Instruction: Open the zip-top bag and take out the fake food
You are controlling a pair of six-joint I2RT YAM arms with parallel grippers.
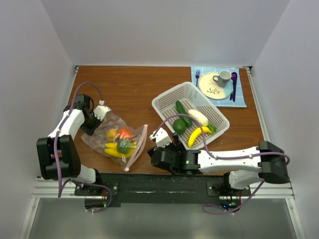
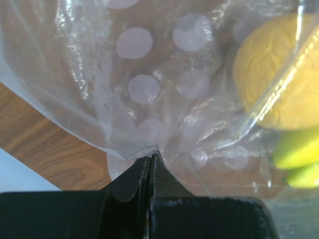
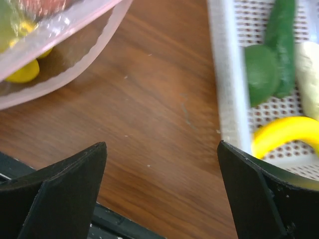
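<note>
No text, label, brand, number or sign can be read in any view; the zip-top bag (image 2: 149, 99) shows only plain pale dots, no lettering.

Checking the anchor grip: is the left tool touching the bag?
Touching. Left wrist view: the left tool is shut, and the bag plastic puckers into its tips, pinched between them.

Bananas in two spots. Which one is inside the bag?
The left banana, seen through clear plastic at the bag's near edge. The other banana lies loose in the white basket.
</note>
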